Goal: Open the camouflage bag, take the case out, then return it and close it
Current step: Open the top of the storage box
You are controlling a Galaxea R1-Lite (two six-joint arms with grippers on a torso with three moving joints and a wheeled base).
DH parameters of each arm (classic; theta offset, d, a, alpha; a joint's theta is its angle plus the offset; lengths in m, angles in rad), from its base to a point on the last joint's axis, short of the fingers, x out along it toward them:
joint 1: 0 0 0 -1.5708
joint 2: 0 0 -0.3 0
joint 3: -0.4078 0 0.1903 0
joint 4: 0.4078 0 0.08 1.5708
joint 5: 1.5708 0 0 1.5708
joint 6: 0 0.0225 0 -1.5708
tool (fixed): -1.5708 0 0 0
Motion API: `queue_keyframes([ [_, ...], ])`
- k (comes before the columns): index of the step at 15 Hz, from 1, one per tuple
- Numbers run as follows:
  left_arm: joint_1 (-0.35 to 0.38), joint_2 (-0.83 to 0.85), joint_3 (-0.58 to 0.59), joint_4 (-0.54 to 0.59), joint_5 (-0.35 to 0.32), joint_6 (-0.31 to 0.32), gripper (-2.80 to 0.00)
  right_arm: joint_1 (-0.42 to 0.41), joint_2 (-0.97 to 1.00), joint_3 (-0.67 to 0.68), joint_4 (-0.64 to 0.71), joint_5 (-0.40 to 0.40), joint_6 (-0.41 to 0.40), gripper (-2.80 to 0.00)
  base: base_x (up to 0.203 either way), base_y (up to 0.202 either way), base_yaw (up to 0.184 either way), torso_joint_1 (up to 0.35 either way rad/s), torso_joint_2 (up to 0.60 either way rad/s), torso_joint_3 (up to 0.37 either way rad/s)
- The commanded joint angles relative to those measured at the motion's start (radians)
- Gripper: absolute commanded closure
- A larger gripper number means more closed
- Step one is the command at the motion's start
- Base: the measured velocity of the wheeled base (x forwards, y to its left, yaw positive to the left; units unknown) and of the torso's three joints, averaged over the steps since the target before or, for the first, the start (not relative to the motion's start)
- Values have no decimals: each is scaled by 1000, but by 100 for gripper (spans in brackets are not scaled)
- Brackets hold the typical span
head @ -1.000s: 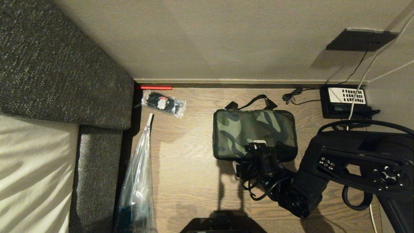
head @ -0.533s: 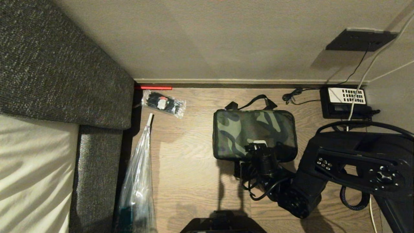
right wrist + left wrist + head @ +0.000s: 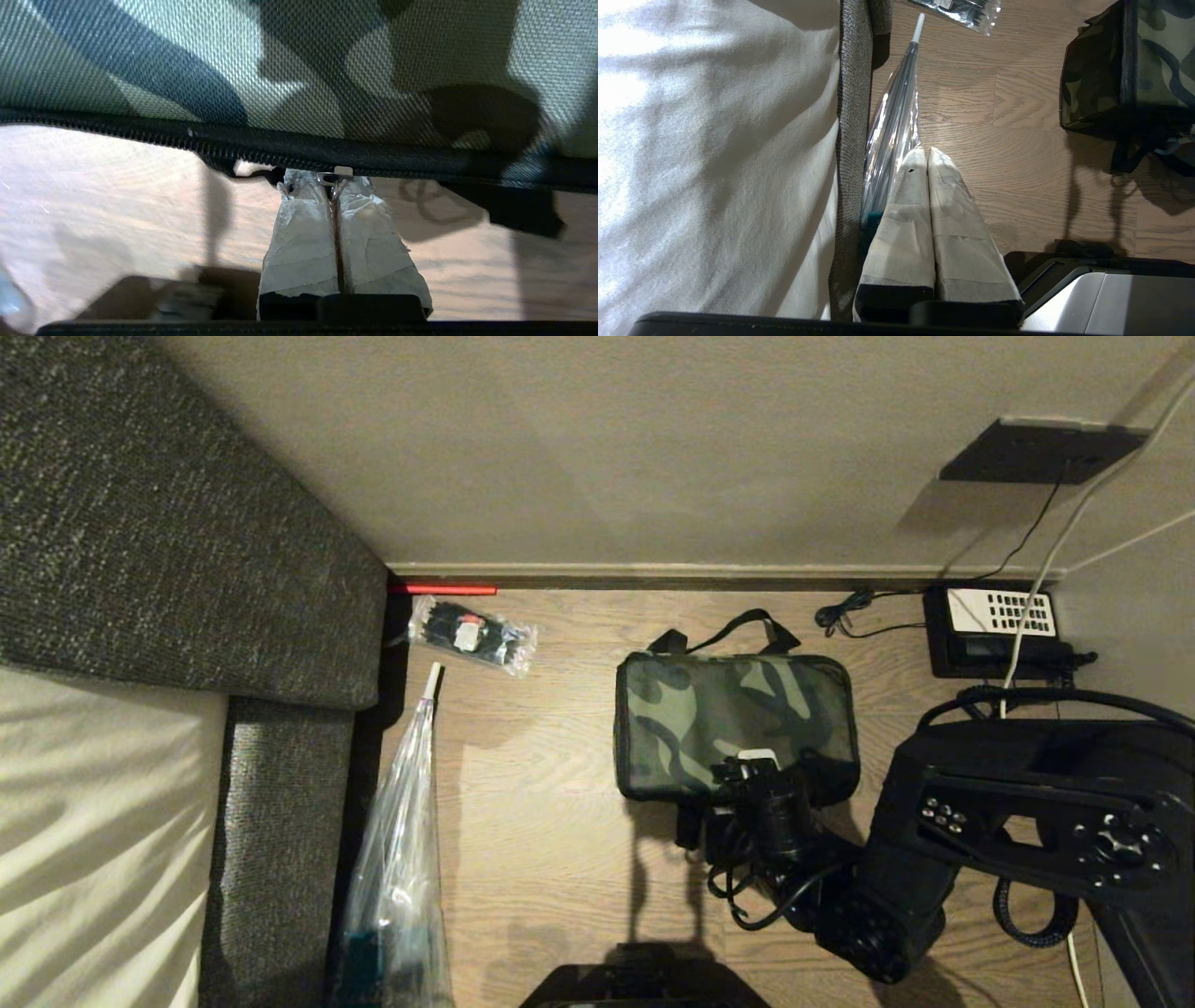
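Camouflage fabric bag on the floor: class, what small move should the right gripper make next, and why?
Probably drag the metal zipper pull along the black zipper: the right gripper is shut on it, and the camouflage fabric bag looks still closed.

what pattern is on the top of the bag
Green, brown and black camouflage on the bag; the head view shows it best.

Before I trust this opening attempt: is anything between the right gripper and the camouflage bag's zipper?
Nothing visible does. The right gripper is shut on the zipper pull at the near edge of the camouflage bag, which lies closed on the floor. The left gripper is parked, shut, by the sofa.
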Motion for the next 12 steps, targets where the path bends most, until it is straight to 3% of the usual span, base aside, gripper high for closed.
queue_keyframes([
  [1,0,0,0,0,0,0,0,0,-35,58,-15,-4,-25,0,0,0,0,0,0,0],
  [8,0,0,0,0,0,0,0,-15,-81,131,-49,-44,-35,0,0,0,0,0,0,0],
  [12,0,0,0,0,0,0,0,-69,-78,145,-65,-59,-39,0,0,0,0,0,0,0],
])
